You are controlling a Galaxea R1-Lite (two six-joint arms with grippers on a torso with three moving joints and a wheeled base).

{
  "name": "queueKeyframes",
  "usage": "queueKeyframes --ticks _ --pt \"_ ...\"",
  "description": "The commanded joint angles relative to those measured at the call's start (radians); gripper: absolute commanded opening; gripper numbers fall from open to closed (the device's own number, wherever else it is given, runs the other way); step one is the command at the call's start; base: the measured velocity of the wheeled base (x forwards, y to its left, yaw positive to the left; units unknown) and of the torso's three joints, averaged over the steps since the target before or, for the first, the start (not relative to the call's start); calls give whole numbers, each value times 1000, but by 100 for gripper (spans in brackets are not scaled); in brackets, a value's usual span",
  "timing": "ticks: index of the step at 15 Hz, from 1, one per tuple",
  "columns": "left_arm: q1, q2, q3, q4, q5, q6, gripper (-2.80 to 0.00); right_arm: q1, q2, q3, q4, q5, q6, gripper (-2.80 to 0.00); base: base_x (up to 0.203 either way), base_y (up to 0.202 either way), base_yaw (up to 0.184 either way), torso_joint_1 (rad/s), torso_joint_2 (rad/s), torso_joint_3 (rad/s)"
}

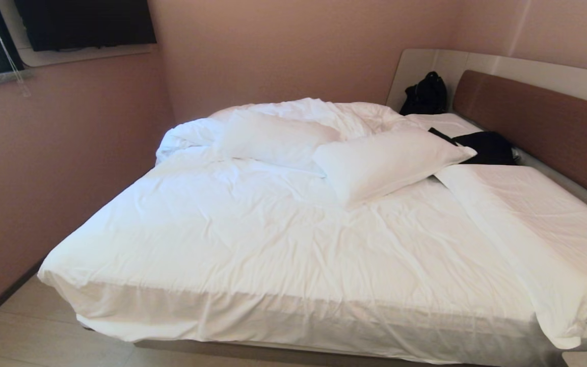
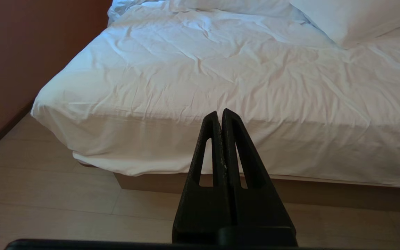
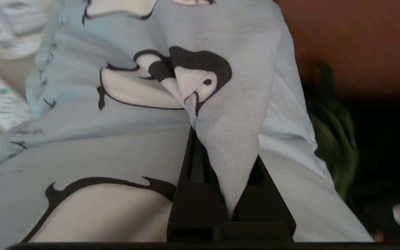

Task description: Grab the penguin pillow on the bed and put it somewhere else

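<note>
The penguin pillow, pale blue with black-and-white penguins, fills the right wrist view. A pinched fold of its fabric runs down between the black fingers of my right gripper, which is shut on it. Neither this gripper nor the pillow appears in the head view. The bed with wrinkled white sheets lies ahead. My left gripper is shut and empty, hanging over the floor in front of the bed's near edge.
Two plain white pillows lie at the bed's far side. A black bag and a dark garment sit by the brown headboard. A pink wall borders the left side.
</note>
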Motion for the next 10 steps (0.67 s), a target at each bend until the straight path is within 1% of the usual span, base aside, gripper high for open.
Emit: queueKeyframes --ticks 1,3,6,8,10 --pt "0 0 0 0 0 0 -280 -59 19 -13 0 7 -9 -280 0 0 0 0 0 0" --pt "0 0 0 0 1 0 -280 -94 49 -30 -1 9 -19 -280 0 0 0 0 0 0" --pt "0 0 0 0 0 0 -280 -106 148 -51 -27 -5 -27 -280 0 0 0 0 0 0" --pt "0 0 0 0 0 0 -280 -121 234 -62 -95 -19 -32 -280 0 0 0 0 0 0" --pt "0 0 0 0 0 0 -280 -139 339 -70 -199 -30 -38 -280 0 0 0 0 0 0"
